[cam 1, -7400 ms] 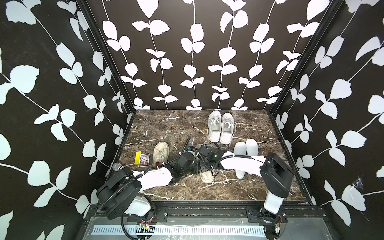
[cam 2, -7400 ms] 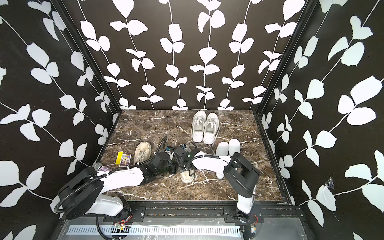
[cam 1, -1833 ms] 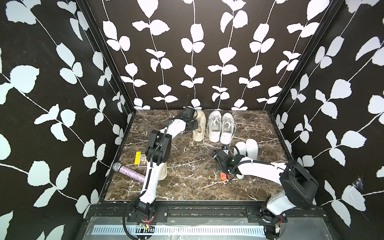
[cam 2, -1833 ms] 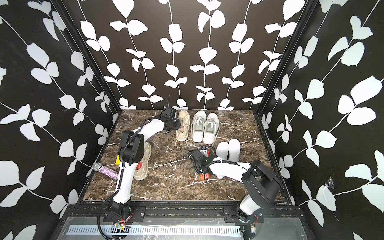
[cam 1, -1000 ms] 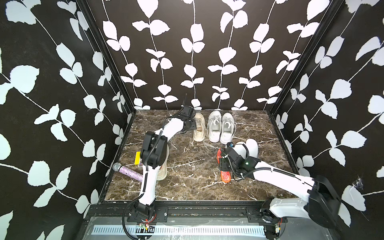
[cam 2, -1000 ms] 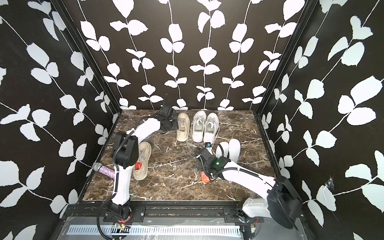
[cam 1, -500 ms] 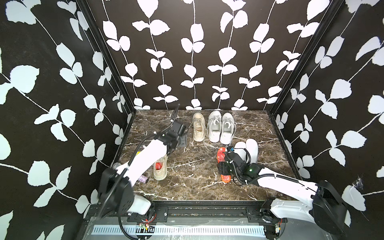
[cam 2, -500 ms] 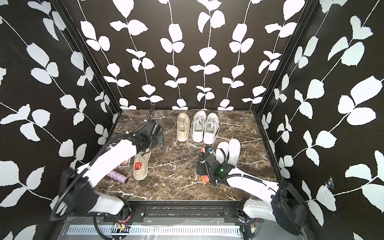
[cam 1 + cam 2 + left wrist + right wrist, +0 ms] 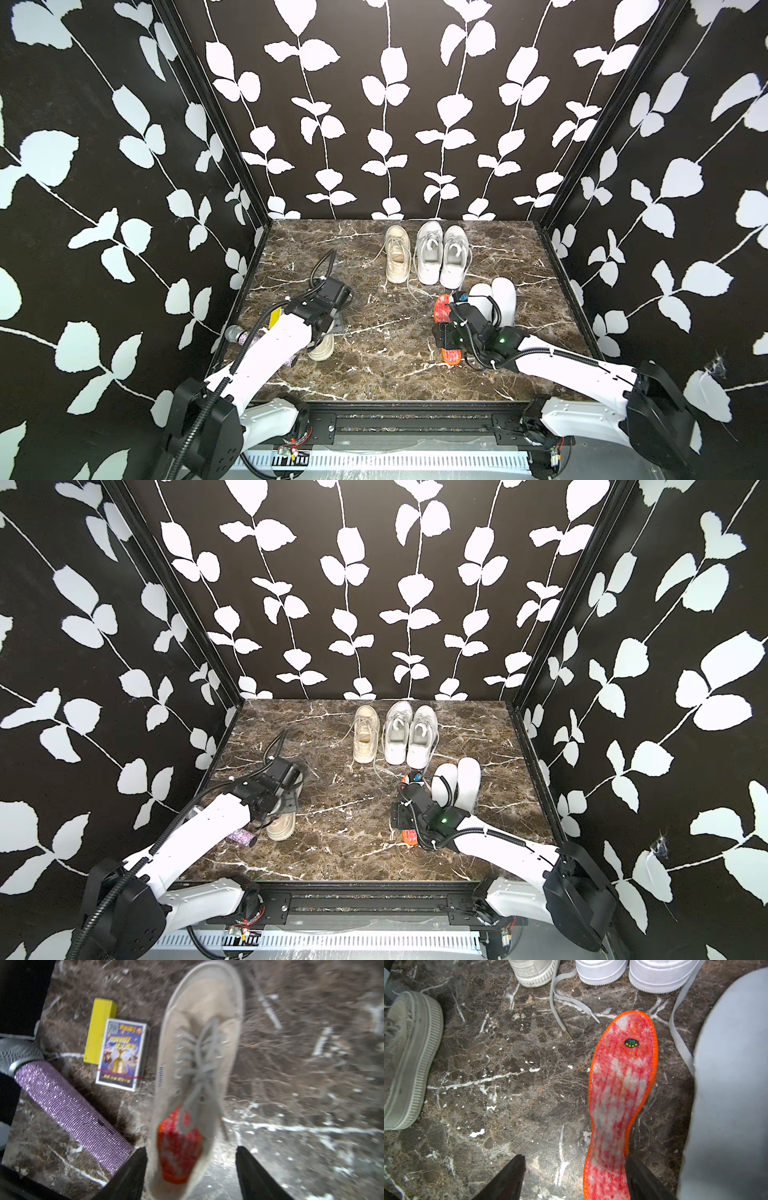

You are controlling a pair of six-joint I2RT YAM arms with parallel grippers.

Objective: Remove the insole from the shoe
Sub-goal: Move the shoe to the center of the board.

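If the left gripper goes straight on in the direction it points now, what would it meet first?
Most likely the heel end of the beige shoe, where the red insole shows inside. The left gripper is open and the heel lies between its fingers in the wrist view; the depth is unclear.

The left arm (image 9: 270,353) and the right arm (image 9: 573,370) both had white shells over their long links, with black joint housings and black wrist blocks. A ribbed black cable (image 9: 208,402) lay along the left one, and a small green light (image 9: 503,340) glowed near the right wrist. The fingers (image 9: 128,1176) were black tapered wedges.
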